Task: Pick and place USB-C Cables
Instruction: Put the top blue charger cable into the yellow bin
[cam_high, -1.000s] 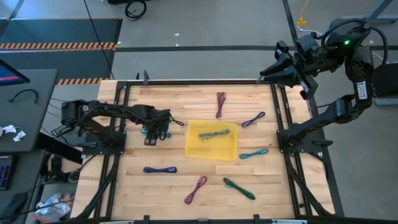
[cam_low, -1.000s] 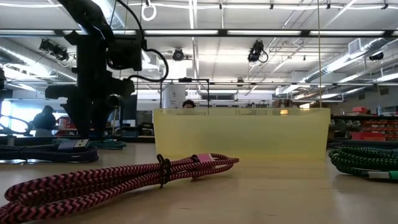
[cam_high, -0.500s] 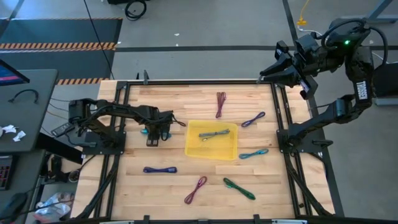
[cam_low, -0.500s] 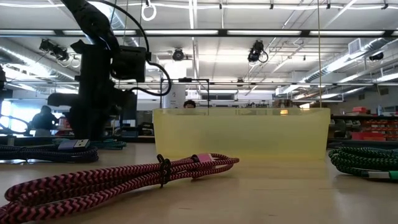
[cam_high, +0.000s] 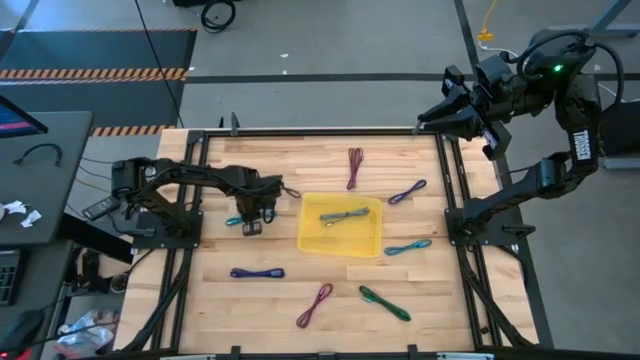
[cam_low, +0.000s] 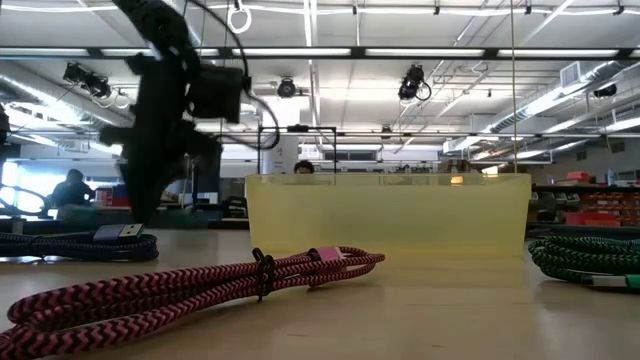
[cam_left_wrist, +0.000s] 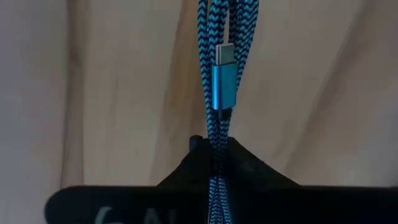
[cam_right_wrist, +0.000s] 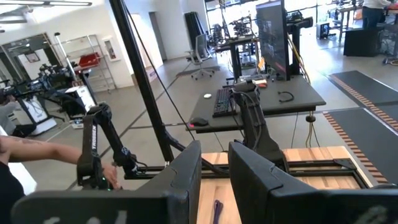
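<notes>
Cables lie scattered over the table (cam_high: 210, 310), and one of them, a teal cable (cam_left_wrist: 219, 74), is pinched in the left gripper (cam_high: 252, 216). The left wrist view shows that bundle running straight between the two dark fingers (cam_left_wrist: 249, 171), which have closed onto it with no gap left on either side; its metal plug hangs just past the fingertips. From above, this claw sits at about nine o'clock from the yellow tray (cam_high: 310, 240), near the tray's edge but not touching it, and a short teal end pokes out beside it.

A grey cable (cam_high: 344, 216) lies inside the tray. Around the tray, taken as a clock face: a maroon cable (cam_high: 355, 167) at twelve, a purple one (cam_high: 407, 191) at about two, a second teal one (cam_high: 407, 247) at four, a green cable (cam_high: 385, 303) at five, a magenta one (cam_high: 314, 305) at six, and a dark purple cable (cam_high: 257, 272) at eight. All of these rest on the wood, well apart from one another.

The right gripper (cam_high: 432, 114) waits high beyond the table's far right corner, its fingers (cam_right_wrist: 186, 171) parted by a narrow gap and holding nothing.
</notes>
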